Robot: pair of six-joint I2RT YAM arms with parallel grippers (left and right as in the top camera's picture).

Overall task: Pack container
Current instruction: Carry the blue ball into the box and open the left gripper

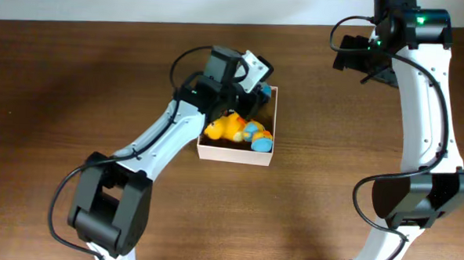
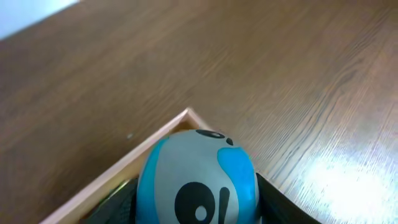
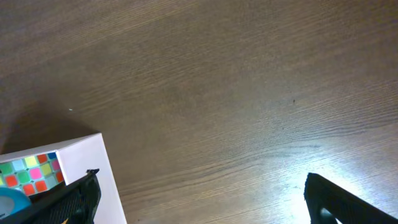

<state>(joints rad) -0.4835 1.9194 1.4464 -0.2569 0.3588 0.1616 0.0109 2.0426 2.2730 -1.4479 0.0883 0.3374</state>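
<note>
Looking down on the brown wooden bench (image 1: 77,84), we see the left arm (image 1: 157,138) reach over the container (image 1: 235,154), which sits mid-bench. The right arm (image 1: 425,99) stands well apart at the far right. Our left jaws are clamped on a round grey-and-blue toy (image 2: 196,174) above the container's corner, and our right jaws gape wide apart. A yellow plush (image 1: 226,128) lies inside.

The container (image 1: 234,154) sits mid-bench (image 1: 77,76). A plush toy (image 1: 226,128) lies inside, toward its near wall. Behind that, a round toy (image 2: 196,180) sits between the left gripper's (image 1: 247,98) jaws at a far corner.
</note>
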